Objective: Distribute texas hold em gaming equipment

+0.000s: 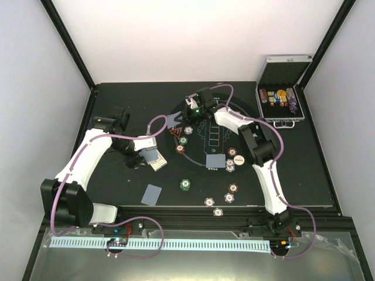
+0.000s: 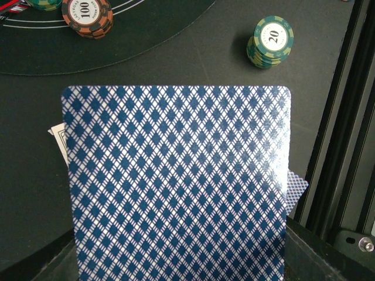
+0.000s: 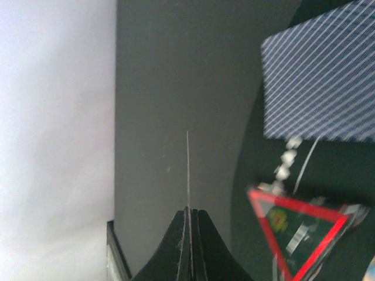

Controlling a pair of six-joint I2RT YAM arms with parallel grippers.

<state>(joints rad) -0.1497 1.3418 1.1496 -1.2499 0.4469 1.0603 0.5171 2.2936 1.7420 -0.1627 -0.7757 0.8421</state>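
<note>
My left gripper (image 1: 145, 157) is shut on a deck of blue-backed cards (image 1: 156, 160) left of the round mat (image 1: 202, 170). The deck (image 2: 176, 181) fills the left wrist view and hides the fingers. My right gripper (image 1: 190, 111) is shut on a single card, seen edge-on as a thin line (image 3: 188, 170) between the shut fingertips (image 3: 188, 212). It hangs at the mat's far left, by a face-down card (image 1: 174, 121) (image 3: 322, 82) and the red triangular marker (image 1: 177, 132) (image 3: 299, 234). Other cards lie on the mat (image 1: 215, 160) and at the near left (image 1: 152, 194). The white button (image 1: 239, 158) sits at the right.
A green 20 chip stack (image 1: 186, 185) (image 2: 269, 41) and a red-brown 100 chip (image 1: 180, 148) (image 2: 88, 16) lie near the deck. Several chips sit at the mat's right and front (image 1: 228, 197). The open silver case (image 1: 284, 93) stands at the back right. A rail runs along the front edge (image 1: 234, 206).
</note>
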